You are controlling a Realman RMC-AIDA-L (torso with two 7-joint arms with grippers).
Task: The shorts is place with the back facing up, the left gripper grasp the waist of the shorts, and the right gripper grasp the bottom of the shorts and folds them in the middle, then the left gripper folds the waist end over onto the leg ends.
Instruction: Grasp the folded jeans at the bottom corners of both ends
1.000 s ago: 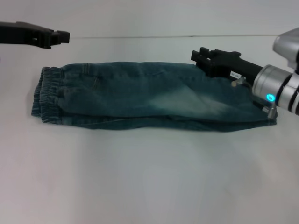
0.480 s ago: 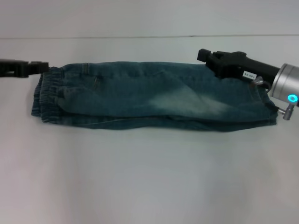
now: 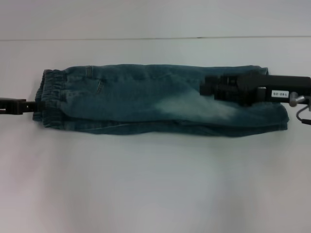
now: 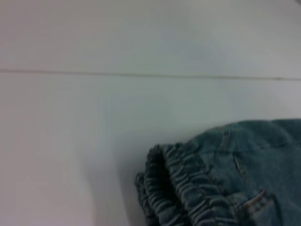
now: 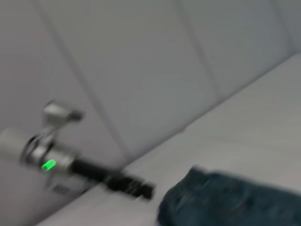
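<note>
The shorts [image 3: 146,97] lie folded lengthwise on the white table, a long blue-green denim strip with a pale worn patch. The ruffled waist [image 3: 51,97] is at the left end, and the bottom of the shorts [image 3: 279,116] is at the right end. My left gripper [image 3: 33,105] comes in low from the left edge, its tip at the waistband's outer edge. My right gripper [image 3: 203,89] reaches level from the right, over the leg half. Its arm carries a white label [image 3: 279,93]. The left wrist view shows the waist [image 4: 178,188] close up. The right wrist view shows the shorts [image 5: 225,202] and the left gripper [image 5: 141,189] beyond.
The white table [image 3: 155,184] stretches wide in front of the shorts. A thin seam [image 3: 146,38] runs across behind them, where two parts of the white table top meet. A silver hook [image 3: 303,114] hangs from the right arm near the leg hems.
My left gripper dropped from the upper left down to the waistband's edge. My right gripper swung forward and now lies level over the leg half. The shorts stayed put.
</note>
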